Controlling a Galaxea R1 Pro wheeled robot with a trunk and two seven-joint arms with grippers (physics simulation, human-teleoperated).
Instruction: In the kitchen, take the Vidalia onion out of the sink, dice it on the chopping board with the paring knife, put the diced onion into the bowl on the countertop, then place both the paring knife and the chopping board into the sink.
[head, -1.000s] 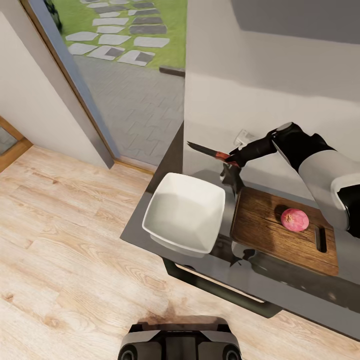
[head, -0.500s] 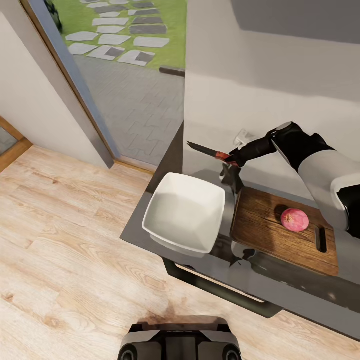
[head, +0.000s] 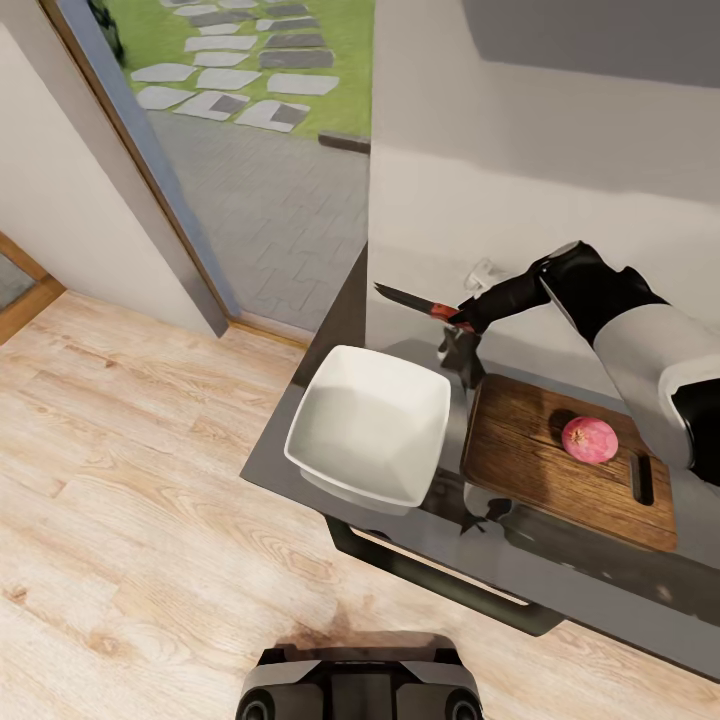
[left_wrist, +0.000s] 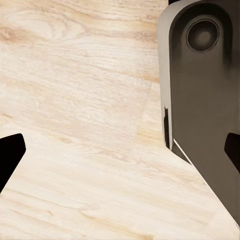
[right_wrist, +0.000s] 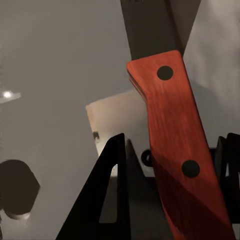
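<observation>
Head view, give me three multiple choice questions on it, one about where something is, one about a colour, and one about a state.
1. Where does the Vidalia onion lie?
A. In the bowl
B. On the chopping board
C. On the floor

2. What colour is the paring knife's handle?
A. Red
B. Blue
C. Yellow

3. What state is the bowl in?
A. Filled with diced onion
B. Upside down
C. Empty and upright

Answers:
1. B: the onion rests on the chopping board, near its handle slot.
2. A: the paring knife has a red handle, clear in the right wrist view, where the right gripper is shut on it.
3. C: the bowl stands on the countertop, its white inside bare.
</observation>
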